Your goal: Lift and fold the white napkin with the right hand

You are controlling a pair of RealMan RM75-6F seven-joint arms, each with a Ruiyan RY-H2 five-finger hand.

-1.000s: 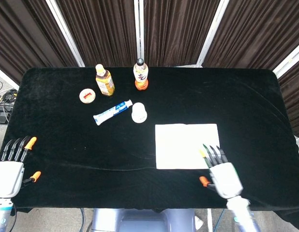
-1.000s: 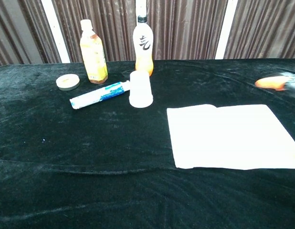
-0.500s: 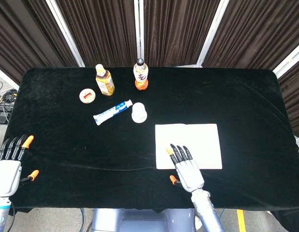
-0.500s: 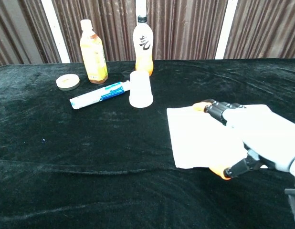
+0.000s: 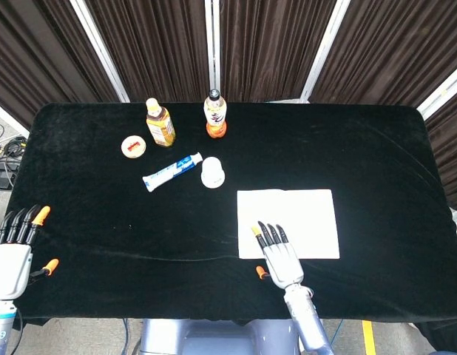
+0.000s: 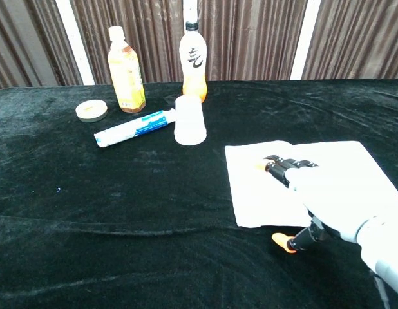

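The white napkin [image 5: 306, 214] [image 6: 250, 180] lies flat and square on the black cloth, right of centre. My right hand [image 5: 277, 254] [image 6: 321, 203] is stretched out palm down over its near left corner, fingers straight and slightly apart, fingertips over the paper and thumb off the near edge. It holds nothing. Whether it touches the napkin I cannot tell. My left hand [image 5: 14, 255] hovers open off the table's near left corner, seen only in the head view.
At the back left stand a yellow bottle [image 5: 160, 123] [image 6: 126, 69], an orange-bottomed bottle [image 5: 215, 114] [image 6: 193, 59], a small round tin [image 5: 132, 146] [image 6: 91, 111], a toothpaste tube [image 5: 171, 171] [image 6: 134, 127] and an upturned white cup [image 5: 212, 172] [image 6: 189, 120].
My right hand swung left along the near edge of the napkin, from its right side to its left corner, and came down close to the table. The napkin has not moved. The left hand barely shifted.
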